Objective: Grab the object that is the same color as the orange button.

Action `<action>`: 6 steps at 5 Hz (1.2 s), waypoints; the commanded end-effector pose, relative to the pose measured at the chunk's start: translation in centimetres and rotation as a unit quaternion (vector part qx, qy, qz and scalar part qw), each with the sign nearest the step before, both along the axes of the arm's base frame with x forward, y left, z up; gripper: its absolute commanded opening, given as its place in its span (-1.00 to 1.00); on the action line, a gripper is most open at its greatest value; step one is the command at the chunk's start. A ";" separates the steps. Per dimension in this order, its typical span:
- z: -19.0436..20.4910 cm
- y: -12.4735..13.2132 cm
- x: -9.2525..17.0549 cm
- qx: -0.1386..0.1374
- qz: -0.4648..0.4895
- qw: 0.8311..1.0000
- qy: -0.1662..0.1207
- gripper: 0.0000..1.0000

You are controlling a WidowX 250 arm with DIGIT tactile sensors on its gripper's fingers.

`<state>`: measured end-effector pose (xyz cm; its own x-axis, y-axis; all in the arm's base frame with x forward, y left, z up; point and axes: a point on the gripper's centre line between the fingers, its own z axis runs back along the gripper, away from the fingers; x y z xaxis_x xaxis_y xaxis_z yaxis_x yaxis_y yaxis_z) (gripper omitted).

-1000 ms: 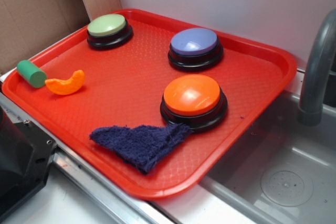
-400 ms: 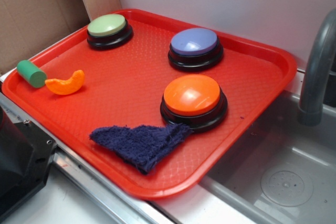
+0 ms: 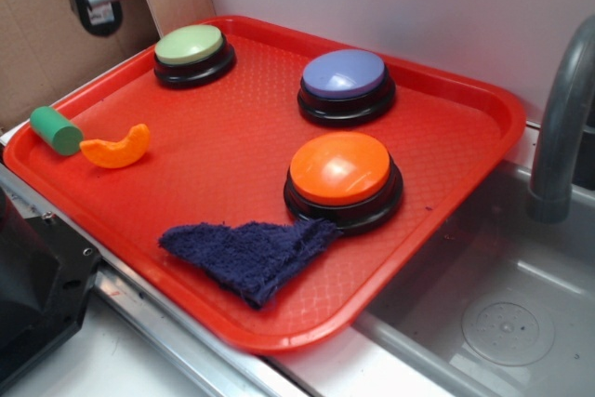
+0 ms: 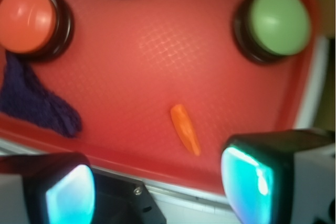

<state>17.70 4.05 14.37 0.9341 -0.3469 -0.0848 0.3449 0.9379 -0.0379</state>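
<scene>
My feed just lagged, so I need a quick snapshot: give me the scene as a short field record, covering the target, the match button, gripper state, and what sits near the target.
target: orange slice, lying on the tray, left side, untouched
match: orange button, near the tray's right front
beside target: green cylinder, just left of the slice
other items: green button, purple button, blue cloth
gripper: open, empty, above the tray's edge; fingers frame the wrist view, slice between and ahead
</scene>
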 end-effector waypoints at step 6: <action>-12.2 1.3 -0.3 0.018 -0.023 0.999 -0.042 -1.00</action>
<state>16.78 5.90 2.15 0.9266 -0.3751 -0.0272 0.3756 0.9267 0.0140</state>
